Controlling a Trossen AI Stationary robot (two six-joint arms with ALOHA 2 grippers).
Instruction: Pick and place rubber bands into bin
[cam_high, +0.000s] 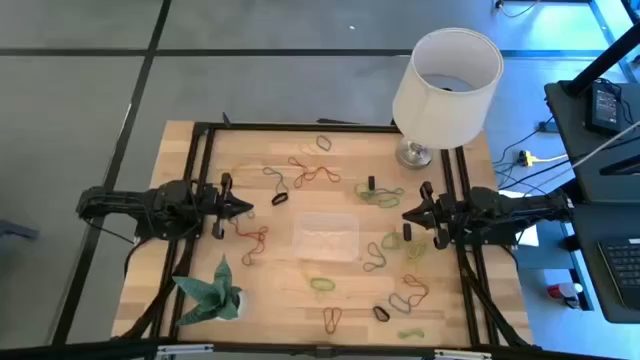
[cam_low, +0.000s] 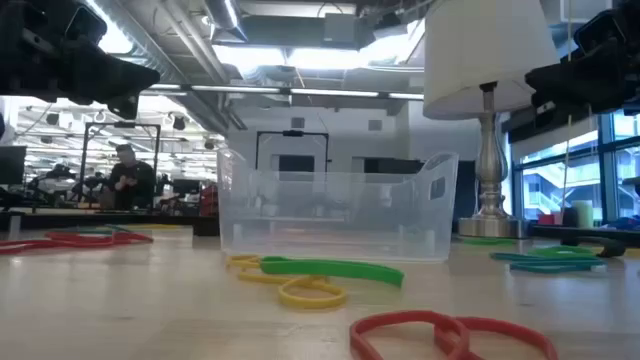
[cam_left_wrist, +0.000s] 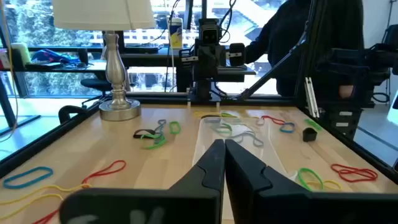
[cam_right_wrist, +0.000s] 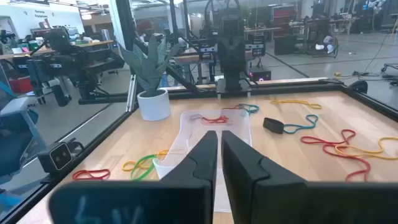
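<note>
While the left gripper (cam_high: 247, 208) hangs at centre-left of the high view with its fingers pressed together on nothing, the nearest rubber bands (cam_high: 252, 236) lie just below and right of it. The bin (cam_high: 326, 237), clear and low-walled, sits mid-frame on the table (cam_high: 280, 300), between the two arms, with more bands scattered above, below and right of it. The right gripper (cam_high: 405, 213), centre-right, points at the bin, fingers likewise closed and empty. A green paper plant (cam_high: 211, 292) stands lower left, a white lamp (cam_high: 445, 82) upper right. Grey floor surrounds the table.
</note>
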